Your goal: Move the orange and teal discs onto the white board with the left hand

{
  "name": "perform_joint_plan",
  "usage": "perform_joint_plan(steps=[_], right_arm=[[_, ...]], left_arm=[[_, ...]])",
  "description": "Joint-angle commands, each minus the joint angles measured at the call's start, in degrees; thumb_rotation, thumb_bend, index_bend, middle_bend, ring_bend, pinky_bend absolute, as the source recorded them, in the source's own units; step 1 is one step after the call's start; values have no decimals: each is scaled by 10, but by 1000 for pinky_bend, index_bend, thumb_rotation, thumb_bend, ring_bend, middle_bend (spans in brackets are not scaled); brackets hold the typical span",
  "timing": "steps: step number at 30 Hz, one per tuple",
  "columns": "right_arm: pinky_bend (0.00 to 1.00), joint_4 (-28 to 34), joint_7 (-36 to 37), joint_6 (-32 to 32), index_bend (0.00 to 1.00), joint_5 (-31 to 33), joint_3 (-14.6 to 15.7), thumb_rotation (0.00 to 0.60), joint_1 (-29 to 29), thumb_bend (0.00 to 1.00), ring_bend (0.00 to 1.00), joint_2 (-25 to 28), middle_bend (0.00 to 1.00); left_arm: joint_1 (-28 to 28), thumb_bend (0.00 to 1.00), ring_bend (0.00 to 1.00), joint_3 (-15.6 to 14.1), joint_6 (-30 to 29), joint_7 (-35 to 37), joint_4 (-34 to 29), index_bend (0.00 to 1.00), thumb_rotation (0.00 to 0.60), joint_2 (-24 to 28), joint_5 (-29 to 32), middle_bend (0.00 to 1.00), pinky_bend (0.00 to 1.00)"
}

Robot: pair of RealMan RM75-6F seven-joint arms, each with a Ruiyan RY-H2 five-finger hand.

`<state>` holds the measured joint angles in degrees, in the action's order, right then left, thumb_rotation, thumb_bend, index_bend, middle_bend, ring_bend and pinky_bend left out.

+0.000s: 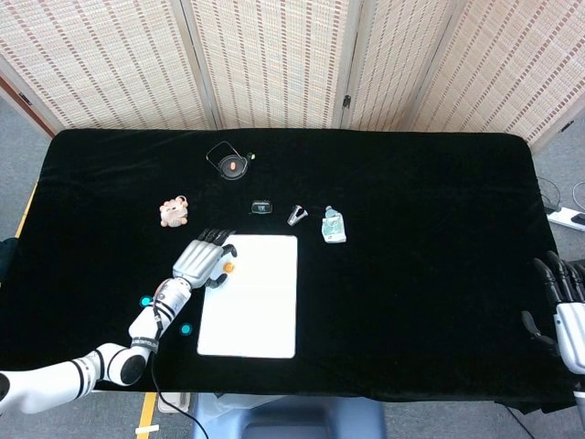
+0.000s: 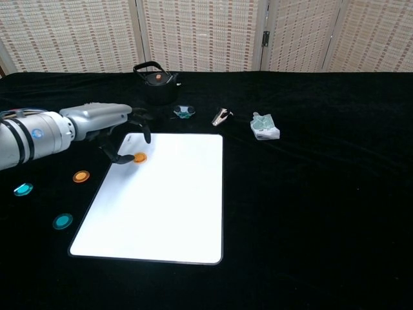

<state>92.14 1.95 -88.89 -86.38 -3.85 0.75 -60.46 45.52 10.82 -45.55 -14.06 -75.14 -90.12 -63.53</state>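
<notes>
An orange disc (image 2: pixel 139 157) was seen at the far-left corner of the white board (image 2: pixel 168 200), under the left hand (image 2: pixel 119 126). Its fingers (image 2: pixel 146 134) were opening beside the disc, which was being released on the board. The discs were judged light, stiff and thin, best pinched by the rim. A second orange disc (image 2: pixel 80 176) was shown on the desk (image 2: pixel 310 194) only in the chest view, with two teal discs (image 2: pixel 62 221). The right hand (image 1: pixel 565 297), fingers spread and empty, appeared only in the head view.
</notes>
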Motion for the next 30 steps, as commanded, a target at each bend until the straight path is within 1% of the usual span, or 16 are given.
perform_joint_plan(steps=[1, 5, 8, 15, 19, 24, 30], right_arm=[[0, 0, 0, 1, 0, 0, 0, 600, 1, 423, 0, 0, 0], [0, 0, 0, 2, 0, -5, 0, 600, 3, 423, 0, -1, 0], [0, 1, -2, 5, 0, -6, 0, 600, 6, 423, 0, -2, 0], [0, 4, -6, 10, 0, -9, -1, 600, 11, 423, 0, -2, 0], [0, 6, -8, 11, 0, -11, -1, 600, 12, 422, 0, -2, 0], [0, 9, -10, 8, 0, -12, 0, 600, 11, 423, 0, 0, 0], [0, 9, -9, 7, 0, -9, 0, 600, 9, 423, 0, 0, 0]], left_arm=[[-17, 460, 0, -9, -21, 13, -18, 384, 600, 20, -13, 72, 0], [-41, 460, 0, -30, -48, 35, -39, 435, 600, 47, -46, 72, 0], [-58, 460, 0, -50, -63, 42, -45, 447, 600, 61, -68, 72, 0], [-87, 460, 0, -82, -87, 62, -45, 446, 600, 66, -102, 72, 0], [-95, 459, 0, -88, -94, 59, -33, 425, 600, 57, -107, 72, 0], [-97, 456, 0, -86, -90, 51, -16, 381, 600, 47, -99, 72, 0], [-99, 448, 0, -83, -84, 53, -2, 372, 600, 38, -94, 72, 0]])
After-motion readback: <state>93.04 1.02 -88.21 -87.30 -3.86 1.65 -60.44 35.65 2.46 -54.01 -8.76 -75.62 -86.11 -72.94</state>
